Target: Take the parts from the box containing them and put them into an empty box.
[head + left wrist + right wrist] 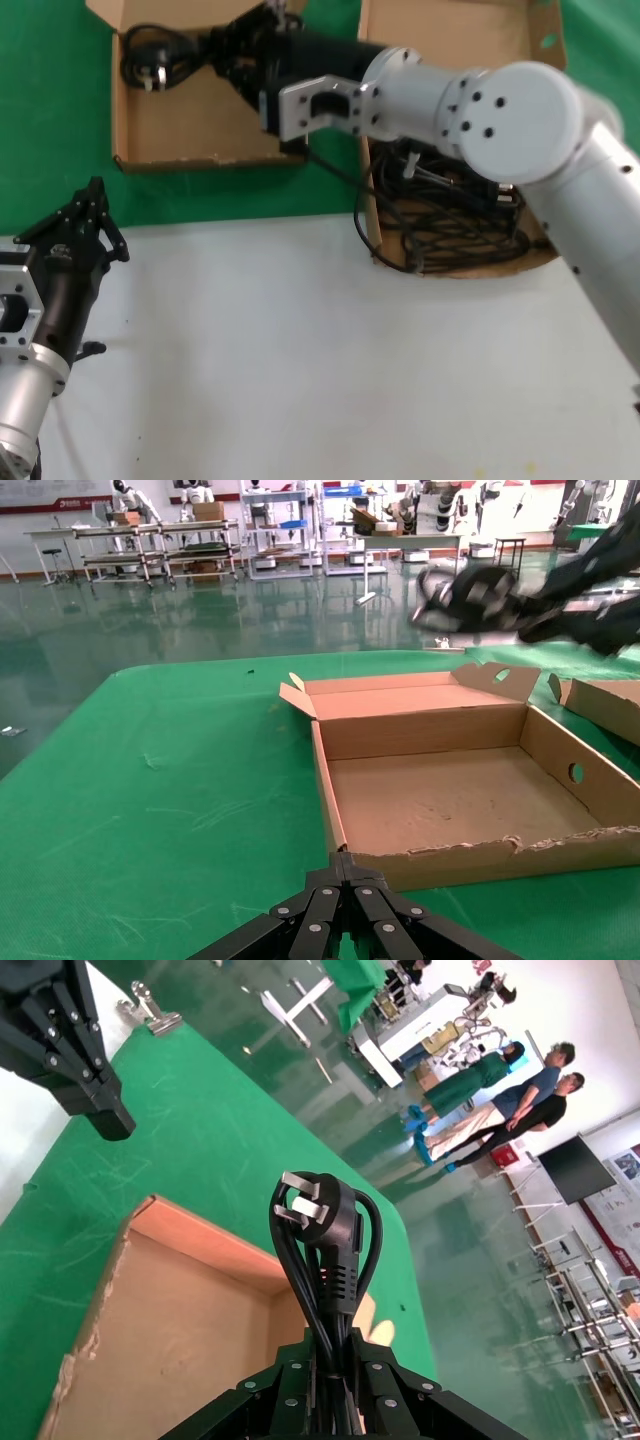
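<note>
My right gripper reaches across over the empty box at the back left, shut on a coiled black power cord. The wrist view shows that cord's plug sticking out past the shut gripper, above the bare floor of the empty box. To the right of it stands the box containing the parts, partly hidden by my right arm, with a tangle of black cords in it. My left gripper is parked low at the left, shut, in front of the empty box.
The left box rests on a green mat, the right one only partly; the white tabletop lies nearer to me. My right arm spans the gap between the boxes. Racks and people stand far off in the room.
</note>
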{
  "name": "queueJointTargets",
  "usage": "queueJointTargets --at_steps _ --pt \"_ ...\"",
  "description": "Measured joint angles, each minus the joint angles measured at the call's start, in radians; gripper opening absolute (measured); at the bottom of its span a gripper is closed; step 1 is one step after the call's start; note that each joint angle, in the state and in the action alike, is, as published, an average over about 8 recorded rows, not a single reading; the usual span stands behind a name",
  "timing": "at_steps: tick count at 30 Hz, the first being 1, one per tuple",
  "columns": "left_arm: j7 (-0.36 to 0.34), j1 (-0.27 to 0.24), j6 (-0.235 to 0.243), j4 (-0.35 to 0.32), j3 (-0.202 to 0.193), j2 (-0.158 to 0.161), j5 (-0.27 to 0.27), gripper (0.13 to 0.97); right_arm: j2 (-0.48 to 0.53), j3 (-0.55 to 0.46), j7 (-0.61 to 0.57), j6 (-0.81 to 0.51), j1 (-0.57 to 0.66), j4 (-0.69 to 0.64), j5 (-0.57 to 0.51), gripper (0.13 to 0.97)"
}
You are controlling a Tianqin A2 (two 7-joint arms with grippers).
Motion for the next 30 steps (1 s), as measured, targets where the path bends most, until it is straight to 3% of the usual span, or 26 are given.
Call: queueJointTargets --at_steps 7,16,24,30 --pt "0.000 0.000 0.000 0.000 0.000 0.000 0.000 0.145 -0.081 0.016 -0.251 0.055 0.012 -0.194 0.159 0.204" --pt "0.000 0.000 0.000 0.000 0.000 0.000 0.000 0.145 -0.127 0.020 -0.504 0.101 0.025 -0.344 0.349 0.220" --pt "0.000 0.000 0.000 0.000 0.000 0.000 0.000 0.145 -0.133 0.015 -0.621 0.125 0.038 -0.416 0.443 0.289" --pt "0.000 0.000 0.000 0.000 0.000 0.000 0.000 0.145 -0.120 0.039 -0.599 0.127 0.019 -0.370 0.442 0.317"
